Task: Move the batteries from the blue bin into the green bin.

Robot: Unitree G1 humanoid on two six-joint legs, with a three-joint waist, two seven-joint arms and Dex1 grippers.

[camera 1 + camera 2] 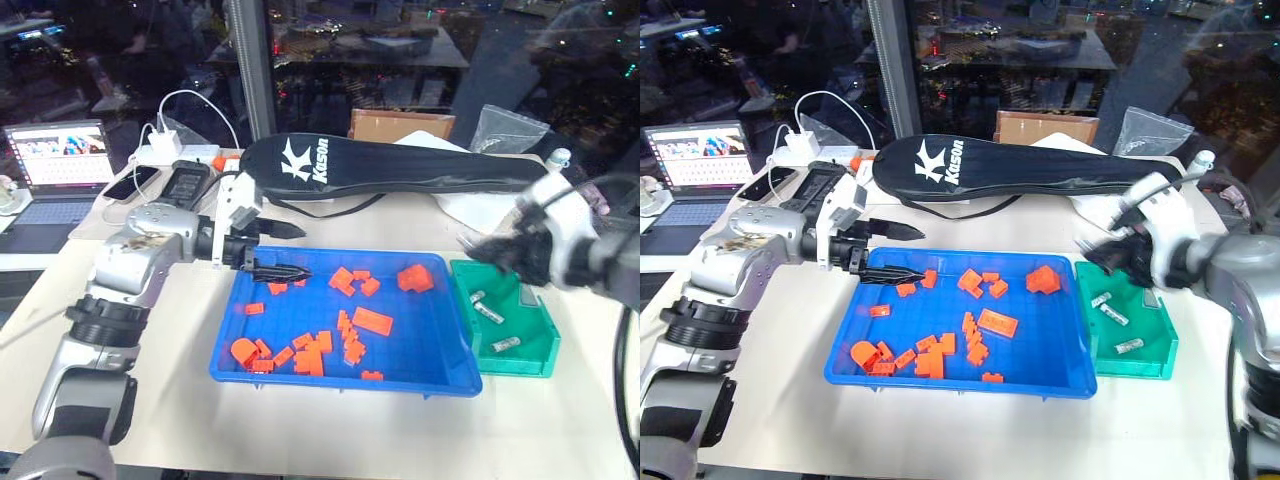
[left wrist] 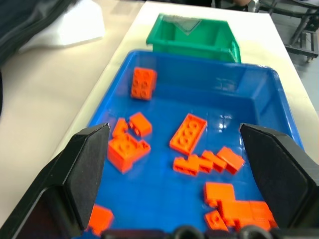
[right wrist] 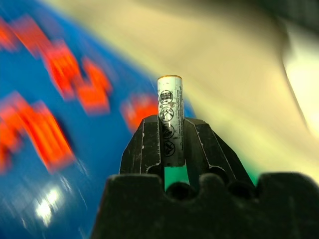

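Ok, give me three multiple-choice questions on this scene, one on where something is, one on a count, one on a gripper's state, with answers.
1. Where is the green bin relative to the blue bin?
A. On its left side
B. On its right side
C. Inside it

2. How many batteries lie in the green bin?
A. None
B. Three
C. Six

3. What is the right gripper doing?
A. Standing open with nothing in it
B. Holding an orange block
C. Clamping a battery

Answers:
1. B, the head views show the green bin against the blue bin's right end.
2. B, three silver cylinders lie on its floor.
3. C, the right wrist view shows a battery upright between the fingers.
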